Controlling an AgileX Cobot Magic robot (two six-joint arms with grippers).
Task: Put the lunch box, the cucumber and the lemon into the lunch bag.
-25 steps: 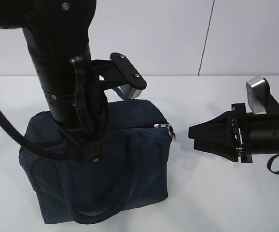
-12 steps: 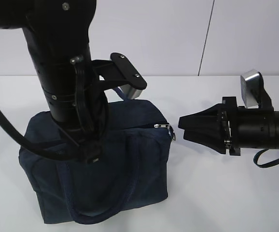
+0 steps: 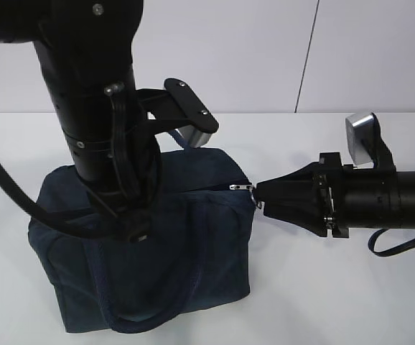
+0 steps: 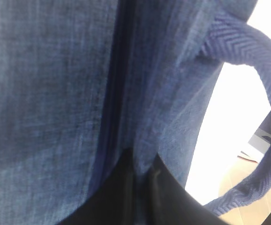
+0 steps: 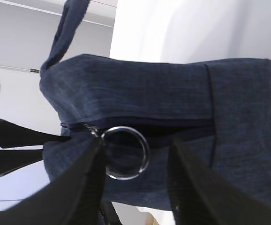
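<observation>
One lunch bag (image 3: 171,237), boxy dark navy fabric with two looped handles, stood on the white table (image 3: 301,302); above it the left gripper (image 4: 135,197) was pressed shut against its top; at its right end the right gripper (image 3: 259,201) stood half-open around the silver ring pull (image 5: 124,152).

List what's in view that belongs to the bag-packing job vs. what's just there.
Job:
- lunch bag, zipper closed
- ring pull at the bag's end
- right tool, open, fingers either side of the ring
- left tool, shut, pressed against the bag's fabric

Just there:
- table
- wall

Lunch box, cucumber and lemon: not visible in any view.
</observation>
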